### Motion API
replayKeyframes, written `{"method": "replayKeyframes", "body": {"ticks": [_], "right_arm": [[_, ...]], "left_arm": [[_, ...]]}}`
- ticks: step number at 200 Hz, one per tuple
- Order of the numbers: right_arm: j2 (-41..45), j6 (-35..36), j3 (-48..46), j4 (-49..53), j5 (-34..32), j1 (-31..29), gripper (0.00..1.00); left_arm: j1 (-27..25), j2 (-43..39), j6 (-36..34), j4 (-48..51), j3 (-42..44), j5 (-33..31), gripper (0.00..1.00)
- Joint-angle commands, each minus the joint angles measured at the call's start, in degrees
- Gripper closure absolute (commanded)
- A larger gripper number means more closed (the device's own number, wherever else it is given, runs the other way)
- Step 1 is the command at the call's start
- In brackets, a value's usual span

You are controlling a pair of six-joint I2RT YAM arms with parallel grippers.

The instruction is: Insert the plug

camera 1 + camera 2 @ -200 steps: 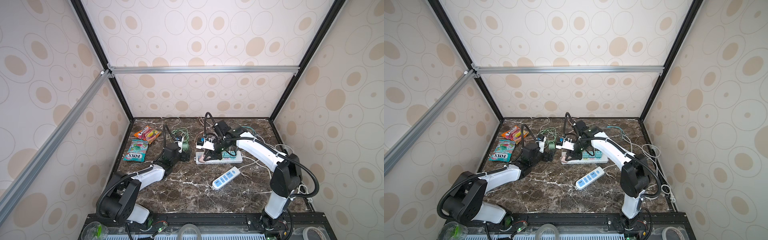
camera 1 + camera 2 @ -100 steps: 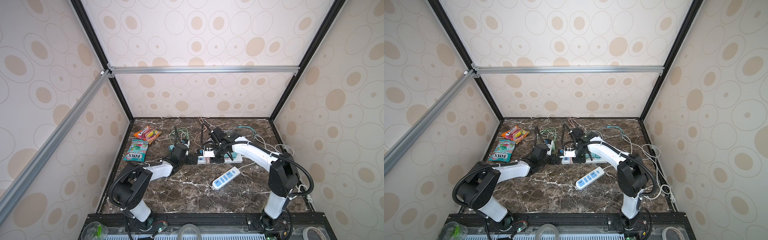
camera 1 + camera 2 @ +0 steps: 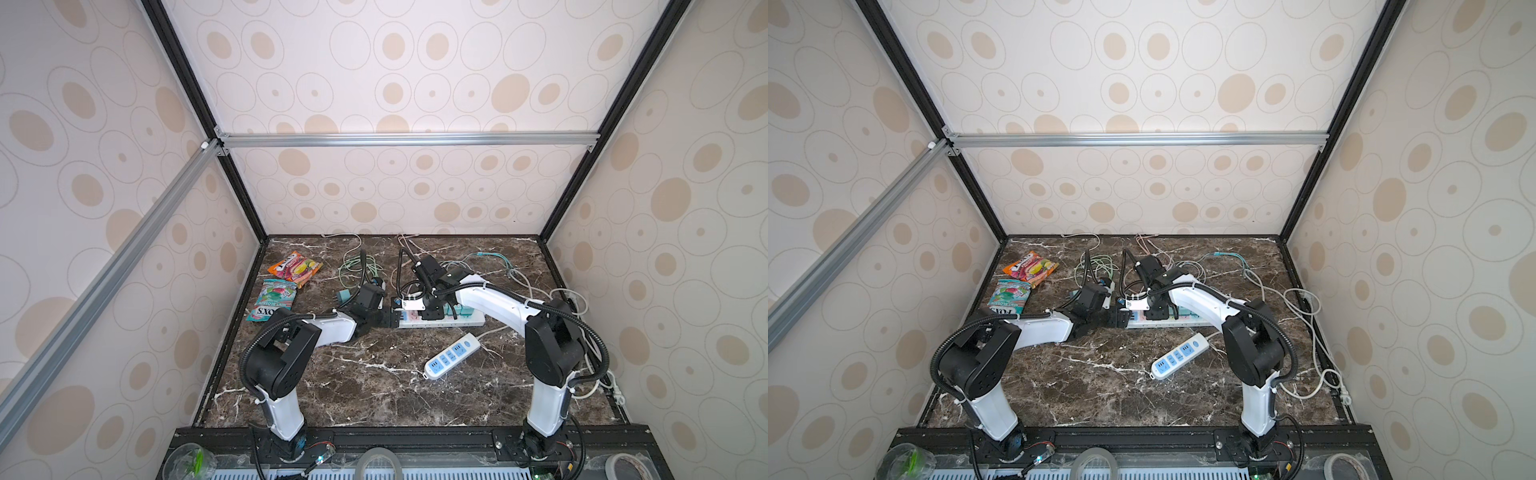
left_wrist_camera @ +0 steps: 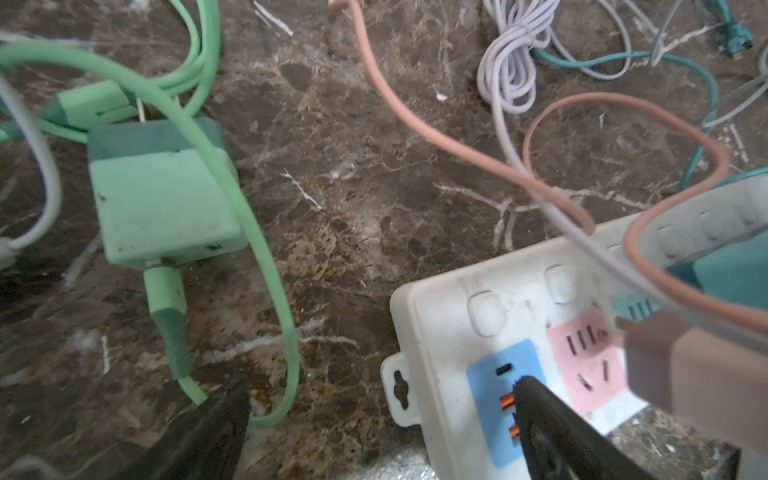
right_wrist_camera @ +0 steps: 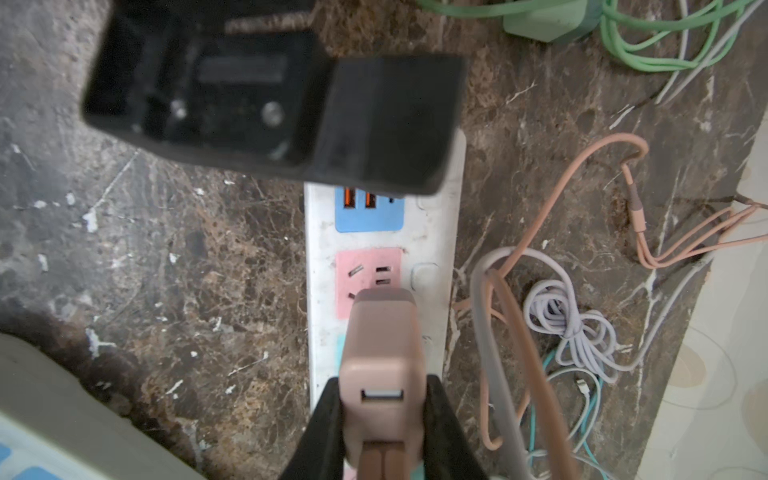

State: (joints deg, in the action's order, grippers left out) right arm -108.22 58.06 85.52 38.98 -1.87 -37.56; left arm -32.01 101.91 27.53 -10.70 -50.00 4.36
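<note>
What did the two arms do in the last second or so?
The left gripper swung away from the green charger over to the end of the long power strip, jaws open. The right gripper, gripping the pink plug throughout, came down towards the strip's pink socket. The snack bags and the small power strip stayed put.

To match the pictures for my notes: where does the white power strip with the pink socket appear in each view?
In a top view: the power strip lies just below centre, slightly right.
In a top view: just below centre.
Left wrist: lower right corner, its USB end and pink socket show.
Right wrist: up the middle, partly covered by the pink plug.
Shared landmark: the green charger, lying off that USB end.
</note>
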Motion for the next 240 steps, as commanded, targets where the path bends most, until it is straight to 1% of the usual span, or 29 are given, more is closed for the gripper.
{"method": "replayKeyframes", "body": {"ticks": [1, 12, 36, 59, 80, 118, 150, 211, 240], "right_arm": [[-0.54, 0.69, 1.84, 0.35, -2.37, -0.34, 1.00], [-0.34, 0.08, 2.02, 0.83, -2.12, -0.16, 1.00], [-0.31, -1.00, 3.09, 3.69, 0.73, 0.80, 1.00], [-0.89, -1.10, 4.19, 6.58, 1.21, 1.24, 1.00], [-1.34, -0.92, 4.57, 8.02, 0.25, 1.26, 1.00], [-1.95, -1.05, 3.71, 6.64, -3.02, 1.26, 1.00], [-2.36, -1.49, 2.91, 6.21, -2.55, 1.35, 1.00], [-3.62, -2.15, 3.25, 8.80, -1.14, 2.04, 1.00], [-4.39, -2.16, 3.99, 9.89, -2.51, 2.48, 1.00]], "left_arm": [[-0.33, 1.04, 0.77, 2.70, -2.12, -1.45, 0.02], [-0.32, 1.49, 0.71, 2.98, -2.24, -1.46, 0.02], [-0.34, 2.31, 0.51, 3.54, -2.64, -1.72, 0.02], [-0.38, 2.80, 0.33, 4.06, -2.92, -1.90, 0.02], [-0.40, 2.89, 0.24, 4.19, -2.91, -2.07, 0.02], [-0.37, 3.14, -0.02, 4.46, -3.01, -2.25, 0.02], [-0.47, 3.37, -0.15, 4.77, -3.00, -2.38, 0.02], [-0.52, 3.20, -0.60, 5.56, -3.05, -3.10, 0.02], [-0.50, 3.14, -0.68, 5.83, -3.11, -3.21, 0.02]]}}
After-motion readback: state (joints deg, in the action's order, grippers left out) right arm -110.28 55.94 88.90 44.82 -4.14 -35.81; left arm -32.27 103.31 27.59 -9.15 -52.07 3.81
